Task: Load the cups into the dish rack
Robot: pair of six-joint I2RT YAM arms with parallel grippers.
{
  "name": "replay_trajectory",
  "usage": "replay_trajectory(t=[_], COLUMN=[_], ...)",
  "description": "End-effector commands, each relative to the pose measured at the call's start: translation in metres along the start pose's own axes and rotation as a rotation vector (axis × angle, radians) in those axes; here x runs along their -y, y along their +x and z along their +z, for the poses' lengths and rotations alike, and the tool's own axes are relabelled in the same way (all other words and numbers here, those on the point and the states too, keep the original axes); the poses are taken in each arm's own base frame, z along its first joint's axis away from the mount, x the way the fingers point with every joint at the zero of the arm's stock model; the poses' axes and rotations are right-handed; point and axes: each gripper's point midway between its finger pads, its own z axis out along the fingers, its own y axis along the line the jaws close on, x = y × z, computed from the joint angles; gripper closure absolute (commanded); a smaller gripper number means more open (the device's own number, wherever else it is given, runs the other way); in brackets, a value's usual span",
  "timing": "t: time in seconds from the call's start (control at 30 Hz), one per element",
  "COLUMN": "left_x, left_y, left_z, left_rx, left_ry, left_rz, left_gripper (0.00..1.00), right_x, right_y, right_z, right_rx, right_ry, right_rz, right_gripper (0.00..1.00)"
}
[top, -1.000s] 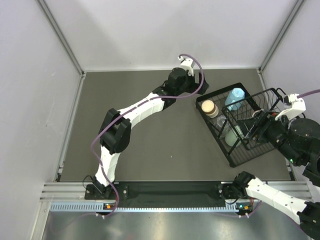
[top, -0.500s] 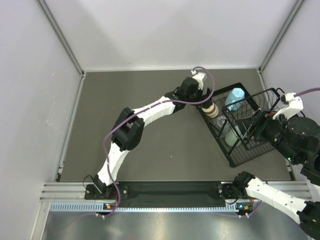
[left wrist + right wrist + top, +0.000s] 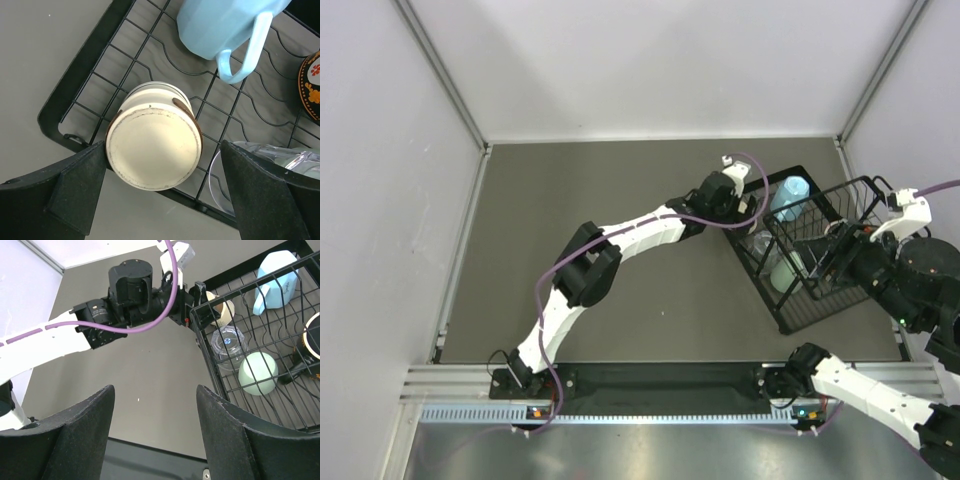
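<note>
Beneath the left claw [image 3: 162, 150], a cream cup [image 3: 154, 150] (inside hidden).

Left end effector [image 3: 162, 150] now over cup [image 3: 154, 147]

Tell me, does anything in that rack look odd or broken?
Nothing looks spilled or broken. Only the cream cup in the rack's corner stands out: brown scuffs ring its upturned base. The left gripper straddles it, open.
</note>
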Motion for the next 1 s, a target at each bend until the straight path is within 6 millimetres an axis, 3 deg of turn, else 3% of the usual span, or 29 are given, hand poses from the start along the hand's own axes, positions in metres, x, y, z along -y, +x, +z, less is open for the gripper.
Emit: replay_trajectory(t=[0.0,0.17,0.23,0.37,0.5,0.63,0.67,0.8,0.97], left_x=[0.003,0.000,0.000,0.002,0.011,0.013,0.012,0.008,-0.002], left_y=[-0.021,-0.014,-0.010,-0.013,-0.032,-0.052,-0.055,-0.064,-0.062], left_z=[-0.007,-0.002,0.000,0.000,-0.004,-0.009,-0.010,-0.008,-0.002], left_rx=[0.071,0.029,0.009,0.012,0.046,0.082,0.089,0.114,0.090], left_ry=[-0.008,-0.027,-0.027,-0.020,-0.012,-0.040,-0.050,-0.081,-0.139], left_rz=[0.030,0.027,0.032,0.036,0.042,0.037,0.032,0.029,0.054], left_gripper=[0.02,0.15,0.32,0.51,0.63,0.88,1.00,1.00,1.00], right_x=[0.001,0.003,0.004,0.006,0.007,0.008,0.008,0.004,0.004], right_y=[0.000,-0.002,-0.002,0.000,0.000,0.002,0.002,0.004,0.003], right_z=[-0.003,-0.004,-0.005,-0.006,-0.008,-0.007,-0.007,-0.004,-0.004], right_rx=[0.003,0.012,0.014,0.016,0.020,0.017,0.016,0.004,0.005], right_ry=[-0.001,0.004,0.005,0.011,0.010,0.012,0.011,0.002,0.001], right_rz=[0.006,0.009,0.010,0.017,0.028,0.034,0.036,0.033,0.031], right_gripper=[0.34,0.33,0.33,0.33,0.33,0.33,0.34,0.33,0.33])
